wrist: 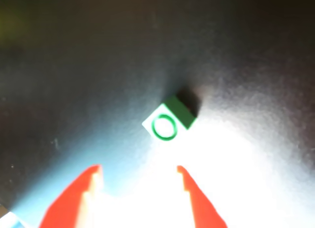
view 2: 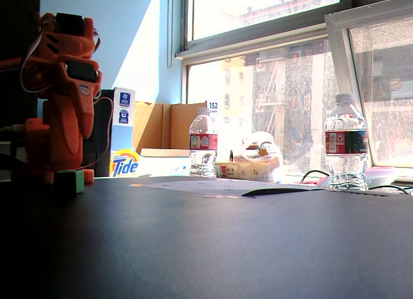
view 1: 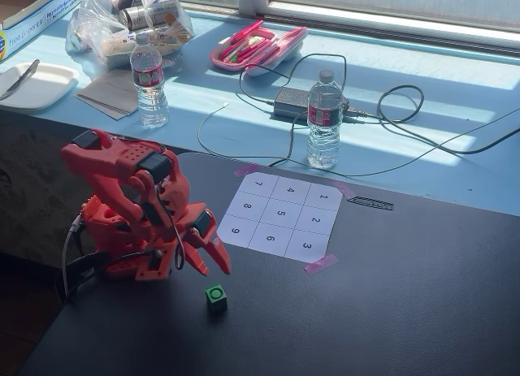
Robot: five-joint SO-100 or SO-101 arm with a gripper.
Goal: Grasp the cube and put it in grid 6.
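The small green cube (view 1: 215,297) with a dark ring on top sits on the dark table, in front of the numbered paper sheet and apart from it. Grid 6 (view 1: 270,239) is the middle cell of the sheet's near row, between cells 9 and 3. My orange gripper (view 1: 213,269) hangs open just above and behind the cube, fingers pointing down. In the wrist view the cube (wrist: 167,120) lies ahead of the gripper (wrist: 139,170), slightly right of centre, with nothing between the fingers. In the low fixed view the cube (view 2: 70,181) stands at the foot of the arm (view 2: 61,99).
Two water bottles (view 1: 149,79) (view 1: 324,120) stand on the blue surface behind the sheet, with a power adapter (view 1: 292,102), cables, a pink case (view 1: 257,45) and a plastic bag (view 1: 130,19). Pink tape (view 1: 321,264) holds the sheet's near corner.
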